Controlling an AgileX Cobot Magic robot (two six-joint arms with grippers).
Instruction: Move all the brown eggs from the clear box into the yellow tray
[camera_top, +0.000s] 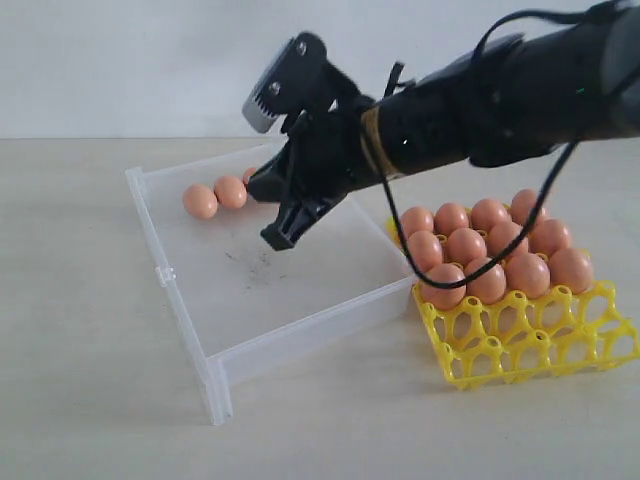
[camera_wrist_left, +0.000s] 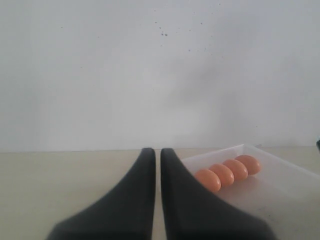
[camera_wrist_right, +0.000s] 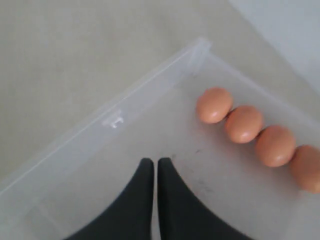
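- Over the clear box (camera_top: 300, 338) floor: right gripper (camera_top: 283, 238) closed, empty; left gripper (camera_wrist_left: 154, 151) closed too.
- Four brown eggs (camera_wrist_right: 243, 123) line its far wall; the rest sit in the yellow tray (camera_top: 520, 348).
- Open wide, straddle the end egg, squeeze gently.

Beyond my work I see only a pale beige tabletop (camera_top: 90, 400) and a plain white wall (camera_top: 120, 60). In the exterior view the tabletop fills the lower two thirds of the frame, matte and even in tone. Soft grey shadows (camera_top: 330, 365) lie on it at lower centre and lower right. The wall takes the upper strip and meets the tabletop in a straight, level line across the frame. My left wrist camera faces that same wall, where a scatter of small dark specks (camera_wrist_left: 165, 34) shows and a faint grey shade lies over part of it. My right wrist camera looks down on the same beige tabletop.
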